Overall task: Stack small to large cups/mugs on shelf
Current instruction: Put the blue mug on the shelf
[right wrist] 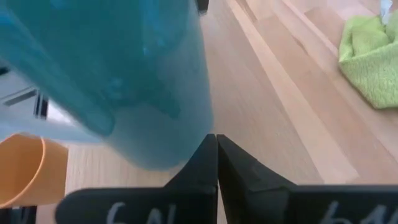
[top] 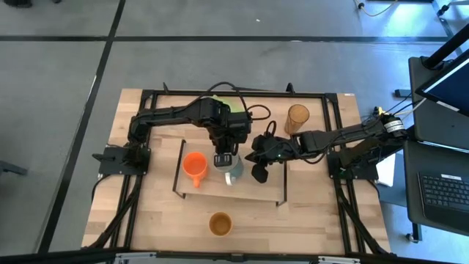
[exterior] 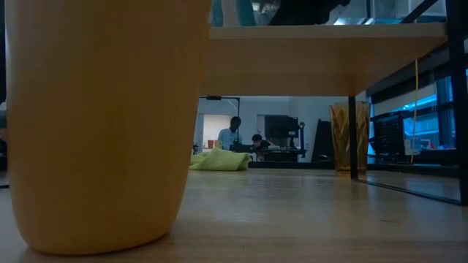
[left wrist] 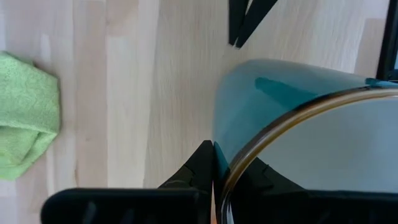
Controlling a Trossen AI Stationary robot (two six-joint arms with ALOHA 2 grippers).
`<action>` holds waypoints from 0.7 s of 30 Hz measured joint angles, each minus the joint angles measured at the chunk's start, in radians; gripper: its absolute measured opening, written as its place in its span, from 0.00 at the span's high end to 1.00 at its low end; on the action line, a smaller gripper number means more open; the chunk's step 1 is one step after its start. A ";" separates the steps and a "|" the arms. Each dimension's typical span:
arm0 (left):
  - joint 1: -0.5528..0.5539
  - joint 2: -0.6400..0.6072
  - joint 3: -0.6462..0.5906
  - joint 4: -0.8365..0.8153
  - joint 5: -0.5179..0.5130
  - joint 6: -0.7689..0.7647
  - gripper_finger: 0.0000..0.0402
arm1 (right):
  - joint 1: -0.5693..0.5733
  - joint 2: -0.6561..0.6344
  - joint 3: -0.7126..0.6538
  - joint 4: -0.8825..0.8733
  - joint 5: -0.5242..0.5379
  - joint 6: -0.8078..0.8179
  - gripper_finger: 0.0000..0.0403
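The left end effector [top: 224,163] grips the blue mug's [top: 233,171] rim, mug upright on the shelf [top: 260,192] (orange mug [top: 194,166] beside); right end effector [top: 258,167] pinched shut, empty.

You see the low light wooden shelf [top: 253,192] carrying the small orange mug [top: 194,167] and the pale blue mug [top: 233,171]. The tan-brown cup [top: 220,224] stands upright before it, the amber see-through tumbler [top: 297,118] upright behind.

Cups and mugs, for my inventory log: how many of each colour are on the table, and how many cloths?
Orange mug: 1
Blue mug: 1
Tan-brown cup: 1
Amber tumbler: 1
Green cloth: 1
Total: 5
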 joint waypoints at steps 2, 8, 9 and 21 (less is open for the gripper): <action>0.005 -0.003 0.000 -0.001 -0.002 0.000 0.95 | 0.000 0.000 0.000 -0.017 -0.004 0.000 0.99; 0.015 -0.020 0.001 0.001 -0.005 0.000 0.95 | 0.000 0.000 0.000 -0.020 -0.023 0.006 0.99; 0.015 -0.018 0.001 0.002 -0.006 0.000 0.95 | 0.000 0.000 0.000 -0.015 -0.024 0.013 0.99; 0.010 -0.018 0.000 0.002 0.003 -0.003 0.95 | -0.022 0.000 0.000 0.080 -0.003 0.003 0.99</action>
